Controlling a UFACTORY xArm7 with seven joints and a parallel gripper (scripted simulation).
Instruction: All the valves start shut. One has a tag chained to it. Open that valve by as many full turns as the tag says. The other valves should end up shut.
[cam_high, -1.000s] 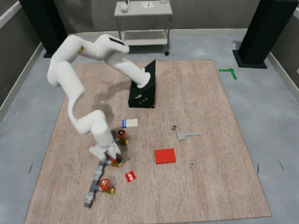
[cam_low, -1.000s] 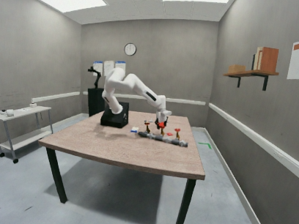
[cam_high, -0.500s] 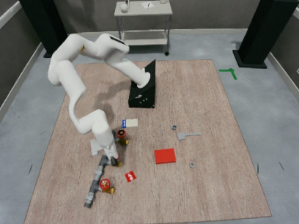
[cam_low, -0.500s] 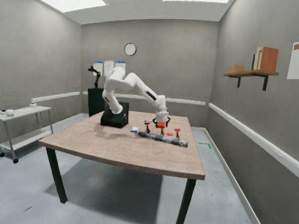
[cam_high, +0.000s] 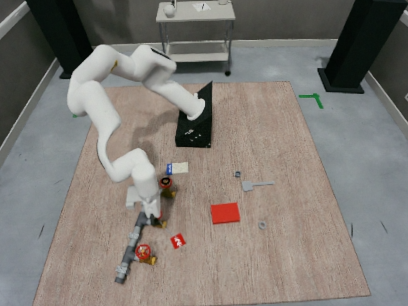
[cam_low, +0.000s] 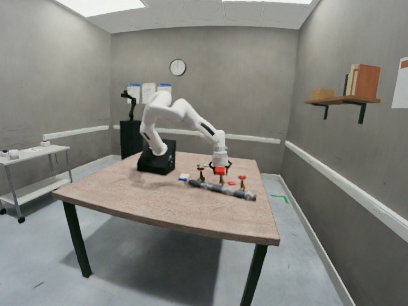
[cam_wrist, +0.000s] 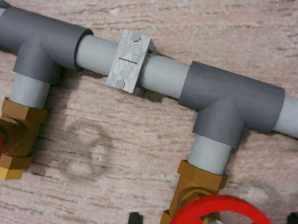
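A grey pipe (cam_high: 132, 245) lies on the wooden table with three brass valves, each with a red handwheel. My gripper (cam_high: 153, 214) points down over the middle valve. In the wrist view the middle handwheel (cam_wrist: 220, 212) sits at the bottom edge between my two fingertips, with a gap on each side, so the fingers stand open around it. The far valve (cam_high: 166, 184) and the near valve (cam_high: 143, 251) stand free. A red tag (cam_high: 178, 241) lies on the table right of the pipe; its number is too small to read. The gripper also shows in the exterior view (cam_low: 220, 169).
A red flat block (cam_high: 225, 213), a grey key-shaped tool (cam_high: 257, 185) and two small nuts (cam_high: 238, 174) (cam_high: 261, 225) lie to the right. A blue and white card (cam_high: 177, 168) lies beside the far valve. The black robot base (cam_high: 195, 125) stands behind.
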